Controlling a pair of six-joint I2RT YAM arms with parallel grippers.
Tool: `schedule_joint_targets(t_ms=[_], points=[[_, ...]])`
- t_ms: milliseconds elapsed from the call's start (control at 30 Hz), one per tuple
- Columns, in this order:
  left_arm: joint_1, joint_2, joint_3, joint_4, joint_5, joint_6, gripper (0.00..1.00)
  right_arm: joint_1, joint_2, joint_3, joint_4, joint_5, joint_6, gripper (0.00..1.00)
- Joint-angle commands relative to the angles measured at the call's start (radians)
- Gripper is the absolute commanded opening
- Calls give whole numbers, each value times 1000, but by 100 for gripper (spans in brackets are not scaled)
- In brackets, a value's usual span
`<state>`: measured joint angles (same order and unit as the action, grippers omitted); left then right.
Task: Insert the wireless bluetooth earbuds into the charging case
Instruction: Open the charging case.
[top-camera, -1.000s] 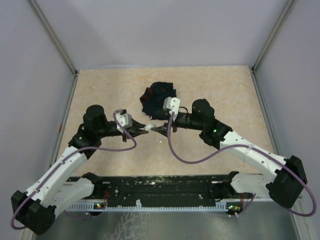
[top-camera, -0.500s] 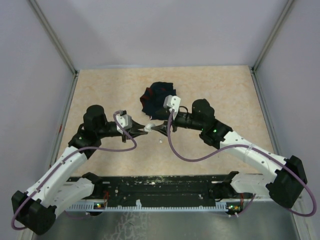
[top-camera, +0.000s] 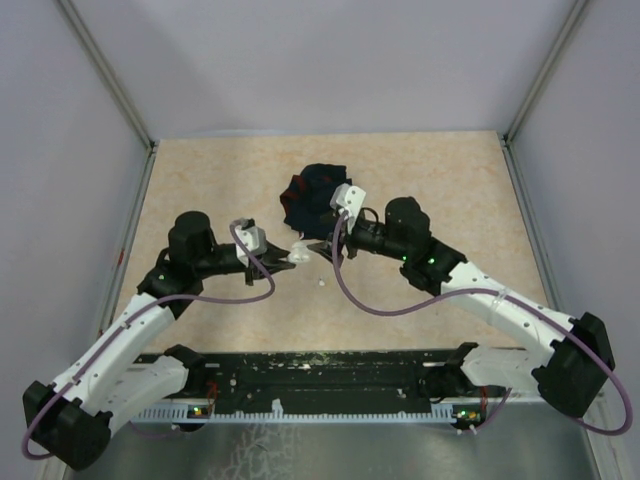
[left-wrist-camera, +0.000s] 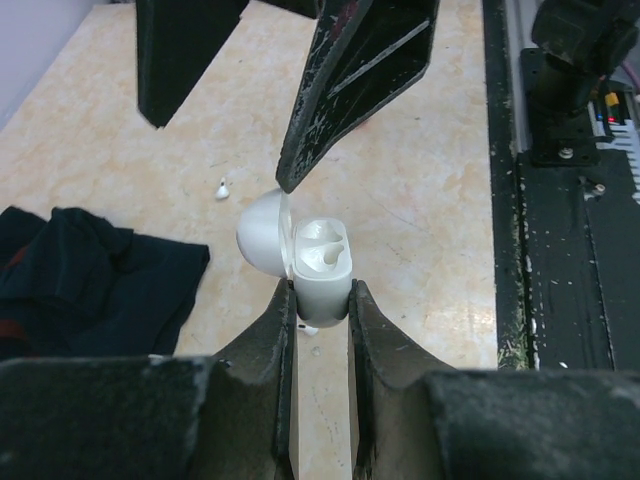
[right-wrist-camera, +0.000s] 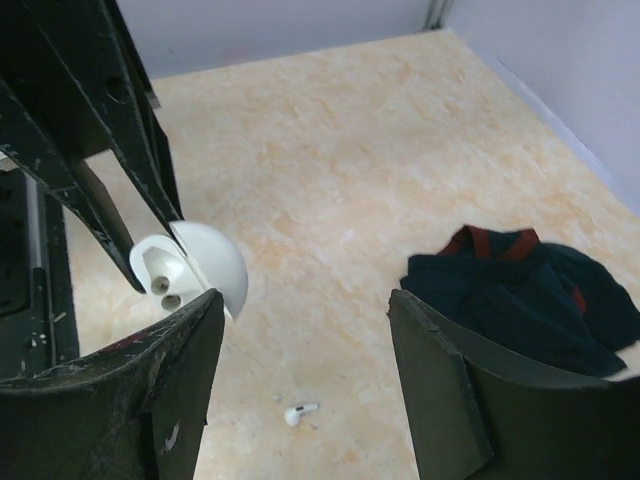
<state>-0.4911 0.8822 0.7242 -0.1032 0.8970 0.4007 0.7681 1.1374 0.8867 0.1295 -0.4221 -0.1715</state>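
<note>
The charging case (left-wrist-camera: 322, 262) is clamped between the fingers of the left gripper (left-wrist-camera: 320, 300), with its lid (left-wrist-camera: 262, 238) swung wide and its two sockets turned toward the right gripper (right-wrist-camera: 305, 300). That gripper is held released with its jaws spread, and one fingertip (left-wrist-camera: 300, 150) is set at the lid's rim, whether touching or just clear cannot be told. One white earbud (right-wrist-camera: 299, 411) is seen lying on the table (right-wrist-camera: 330, 180) beneath the gap of the right jaws, and a dark navy cloth (right-wrist-camera: 520, 290) is spread past the other finger.
</note>
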Motion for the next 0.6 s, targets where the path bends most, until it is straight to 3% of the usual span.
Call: schedule_joint_targets(t_ms=[0,200,433,567], points=[[-8,-12,1,36,-163,-58,0,-28,-33,78,-39,129,27,66],[-6,-23,-4,47,-404,-128,0,-98,11,111,-221,327,40,66],[-6,-30,-5,38,-533,-137,1,-239,113,126,-321,325,43,66],[-6,-33,-8,38,-538,-135,0,-315,180,128,-324,269,35,65]])
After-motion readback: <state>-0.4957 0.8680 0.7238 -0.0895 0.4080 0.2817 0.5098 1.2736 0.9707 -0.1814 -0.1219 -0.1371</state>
